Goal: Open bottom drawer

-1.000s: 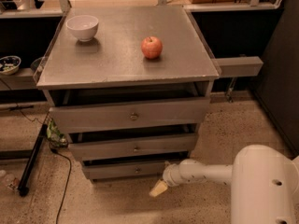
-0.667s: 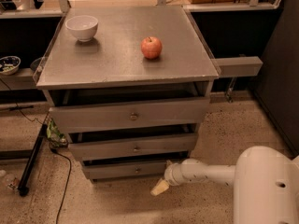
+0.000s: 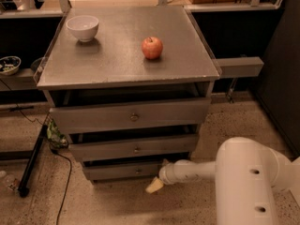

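The bottom drawer (image 3: 123, 171) is the slim grey front lowest on the cabinet, with a small round knob (image 3: 138, 171) at its centre. It sits about flush with the cabinet base. My gripper (image 3: 154, 185) is at the end of the white arm (image 3: 197, 170), low near the floor, just right of and below the knob, in front of the drawer's right half. Its yellowish tip points down and left.
Above are the mid drawer (image 3: 133, 147) and the top drawer (image 3: 131, 116). A red apple (image 3: 152, 48) and a white bowl (image 3: 83, 27) stand on the cabinet top. A black pole (image 3: 33, 159) and cable lie on the floor at left.
The gripper has shifted slightly left and stays low in front of the bottom drawer. The drawers have not moved.
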### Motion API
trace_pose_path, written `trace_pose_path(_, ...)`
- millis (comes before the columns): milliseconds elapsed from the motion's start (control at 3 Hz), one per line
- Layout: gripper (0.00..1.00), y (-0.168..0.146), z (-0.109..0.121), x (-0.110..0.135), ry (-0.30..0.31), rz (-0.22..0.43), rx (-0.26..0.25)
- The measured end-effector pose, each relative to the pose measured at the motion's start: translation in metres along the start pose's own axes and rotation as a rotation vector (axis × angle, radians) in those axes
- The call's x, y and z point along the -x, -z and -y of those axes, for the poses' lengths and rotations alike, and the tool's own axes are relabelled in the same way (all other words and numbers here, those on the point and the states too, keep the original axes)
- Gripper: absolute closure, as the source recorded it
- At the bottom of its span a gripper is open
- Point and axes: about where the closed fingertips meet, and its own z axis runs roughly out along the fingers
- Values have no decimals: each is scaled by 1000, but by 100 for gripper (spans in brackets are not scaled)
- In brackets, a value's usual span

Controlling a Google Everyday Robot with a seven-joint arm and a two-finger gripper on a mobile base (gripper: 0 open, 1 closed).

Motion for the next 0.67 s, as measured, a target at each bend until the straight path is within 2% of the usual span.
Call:
trace_pose_path(333,0,-31,15,27,3,29,-6)
trace_pose_path(667,0,-31,15,27,3,29,-6)
